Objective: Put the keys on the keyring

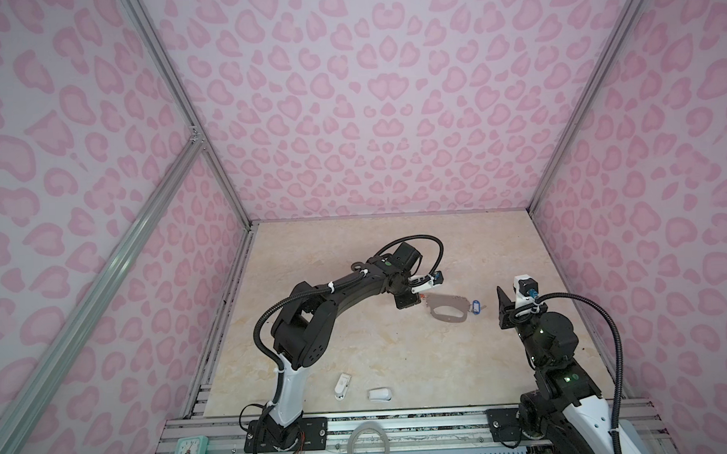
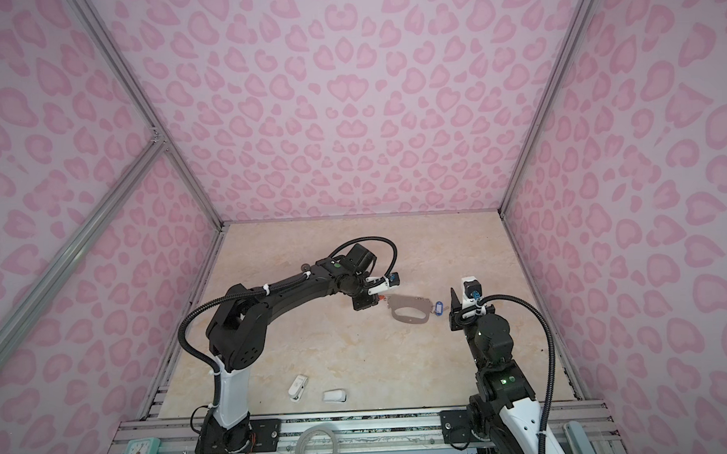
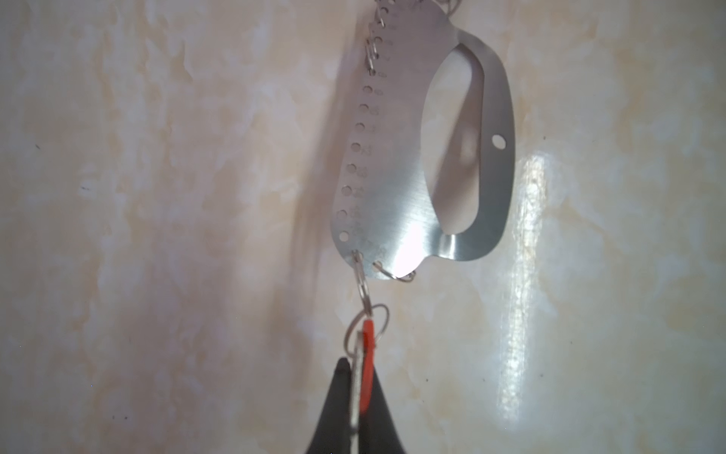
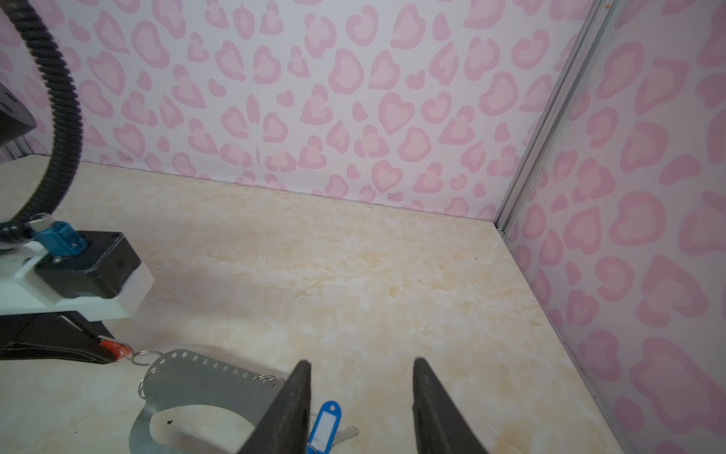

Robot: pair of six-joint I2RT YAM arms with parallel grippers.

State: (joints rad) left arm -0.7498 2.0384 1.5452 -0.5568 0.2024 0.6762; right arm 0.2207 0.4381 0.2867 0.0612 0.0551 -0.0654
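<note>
With left hand pinched on the red-orange key, seemingly linked to an end split ring of the keyring on the desk, ease gently without dragging it, then lower the spread, empty right hand over the blue key just beside that keyring.

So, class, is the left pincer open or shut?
Shut. The left pincer pinches the red-orange key between its tips.

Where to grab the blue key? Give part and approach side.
Likely the blue tag, pinched across its narrow width from straight above: it lies flat on the table and is bulkier than the thin metal blade. The right gripper, jaws open, is well above and to the right of it; keep clear of the keyring beside it.
</note>
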